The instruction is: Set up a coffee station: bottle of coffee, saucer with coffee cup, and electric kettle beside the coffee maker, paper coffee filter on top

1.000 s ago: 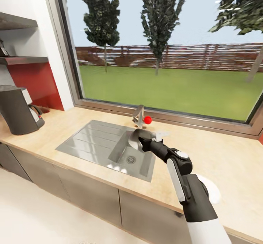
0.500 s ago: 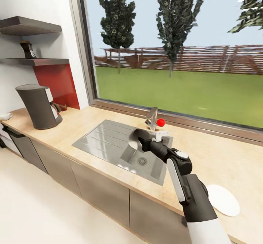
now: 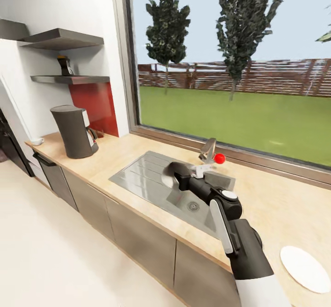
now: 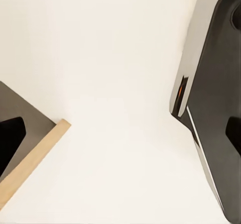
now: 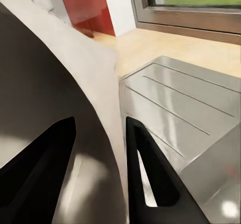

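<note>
The right gripper (image 3: 171, 173) grips the paper coffee filter (image 5: 75, 133) above the sink (image 3: 142, 178). The coffee maker (image 3: 72, 131) stands far left. Risk: thin paper slipping during transit.

A home kitchen is shown: a long wooden countertop (image 3: 271, 201) over grey cabinets (image 3: 138, 238), a steel sink (image 3: 156, 180) with a tap (image 3: 209, 153) beneath a wide garden window (image 3: 239, 63), and a coffee maker (image 3: 72, 131) under wall shelves (image 3: 69, 79).
</note>
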Motion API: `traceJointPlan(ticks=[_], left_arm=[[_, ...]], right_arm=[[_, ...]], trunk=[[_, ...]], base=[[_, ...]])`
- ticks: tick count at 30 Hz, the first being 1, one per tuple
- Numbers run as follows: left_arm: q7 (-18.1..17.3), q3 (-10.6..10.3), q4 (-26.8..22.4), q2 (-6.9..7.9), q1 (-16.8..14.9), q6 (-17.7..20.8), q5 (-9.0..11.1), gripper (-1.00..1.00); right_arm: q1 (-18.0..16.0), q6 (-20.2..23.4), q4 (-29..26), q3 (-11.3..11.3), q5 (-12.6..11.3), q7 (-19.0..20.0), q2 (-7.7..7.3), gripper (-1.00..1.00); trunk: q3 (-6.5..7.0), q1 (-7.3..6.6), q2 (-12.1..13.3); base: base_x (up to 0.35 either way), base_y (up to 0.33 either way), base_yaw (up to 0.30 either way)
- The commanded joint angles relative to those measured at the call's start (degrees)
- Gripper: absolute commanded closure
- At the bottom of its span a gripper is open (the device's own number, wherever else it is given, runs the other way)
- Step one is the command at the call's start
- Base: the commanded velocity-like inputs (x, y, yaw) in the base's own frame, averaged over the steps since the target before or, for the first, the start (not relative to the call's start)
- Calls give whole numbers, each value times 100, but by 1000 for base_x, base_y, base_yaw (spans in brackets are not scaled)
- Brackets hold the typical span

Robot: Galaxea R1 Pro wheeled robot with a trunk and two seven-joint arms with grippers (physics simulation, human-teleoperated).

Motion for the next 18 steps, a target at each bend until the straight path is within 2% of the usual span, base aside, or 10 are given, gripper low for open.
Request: traceJointPlan(ticks=[1,7,18], left_arm=[[5,9,-4,0,-4,8,52,-100],[5,3,-4,0,-4,15,62,-100],[5,9,-4,0,-4,15,74,-100]], right_arm=[[-5,38,-6,-5,-61,-17,0,100],[-5,38,-11,-5,-61,-12,1,100],[-5,38,-9,-5,-61,-8,6,100]], trunk=[[-8,4,-12],[24,4,-12],[82,4,-12]], base=[[0,0,238],[43,25,238],[252,177,238]])
